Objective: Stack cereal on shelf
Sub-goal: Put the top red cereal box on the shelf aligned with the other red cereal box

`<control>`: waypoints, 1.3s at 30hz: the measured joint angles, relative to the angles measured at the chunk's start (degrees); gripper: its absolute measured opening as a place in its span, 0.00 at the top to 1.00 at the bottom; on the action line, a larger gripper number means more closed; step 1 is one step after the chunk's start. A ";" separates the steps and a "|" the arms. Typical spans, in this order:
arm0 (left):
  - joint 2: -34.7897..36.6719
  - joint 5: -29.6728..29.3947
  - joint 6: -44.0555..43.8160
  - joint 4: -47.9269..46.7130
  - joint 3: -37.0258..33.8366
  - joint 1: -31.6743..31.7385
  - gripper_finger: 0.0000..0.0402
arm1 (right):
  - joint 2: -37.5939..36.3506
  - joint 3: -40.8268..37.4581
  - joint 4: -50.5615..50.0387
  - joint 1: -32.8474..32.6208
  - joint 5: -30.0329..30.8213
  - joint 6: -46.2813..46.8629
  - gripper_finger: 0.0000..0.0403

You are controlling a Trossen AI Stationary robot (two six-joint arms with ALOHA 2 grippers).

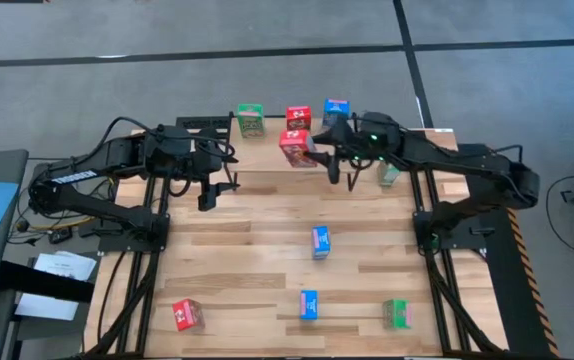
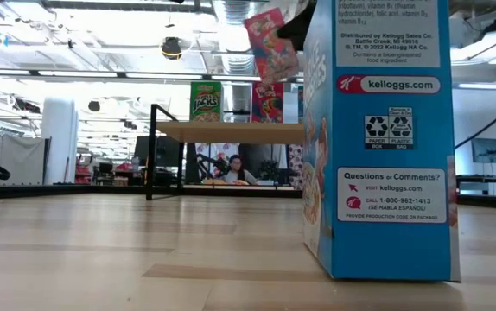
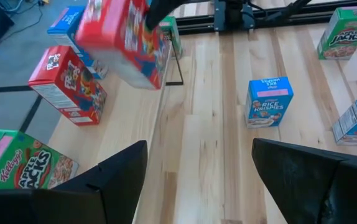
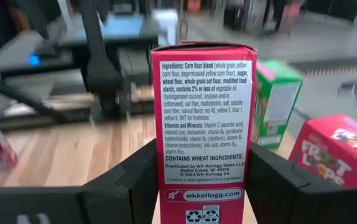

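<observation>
- A red cereal box (image 1: 297, 148) is clamped between the fingers of the right gripper (image 1: 319, 156) and held tilted in the air above the shelf (image 1: 437, 132), near its front edge.
- In the right wrist view the same red box (image 4: 202, 124) is seen upright between the 2 dark fingers (image 4: 135, 180), ingredient panel facing the camera.
- 3 boxes are stood on the shelf top: a green box (image 1: 251, 121), a second red box (image 1: 298, 117) and a blue box (image 1: 335, 110).
- The left gripper (image 1: 219, 186) is held empty above the table (image 1: 247, 260), left of the carried box, fingers apart.
- 4 boxes are left on the table: 2 blue ones (image 1: 320, 241) (image 1: 309, 305), a red one (image 1: 186, 315) and a green one (image 1: 397, 313).
- Another box (image 1: 391, 174) is partly hidden under the right arm.
</observation>
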State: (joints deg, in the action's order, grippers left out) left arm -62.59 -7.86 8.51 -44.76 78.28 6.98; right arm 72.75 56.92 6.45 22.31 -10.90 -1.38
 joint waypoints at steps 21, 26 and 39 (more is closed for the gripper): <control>-0.02 -0.06 1.53 0.03 -0.02 0.00 0.31 | 5.83 -14.02 26.27 -0.22 0.52 -0.57 0.43; -0.02 -0.05 1.53 0.03 -0.02 0.00 0.31 | 8.18 -13.94 26.67 0.77 0.61 -0.16 0.43; -0.02 -0.07 1.55 0.03 -0.02 0.00 0.31 | 9.12 -13.96 26.43 1.48 3.89 -1.85 0.43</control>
State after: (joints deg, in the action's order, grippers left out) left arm -62.61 -7.92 10.07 -44.73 78.26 6.98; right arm 81.87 42.96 32.88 23.79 -7.01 -3.24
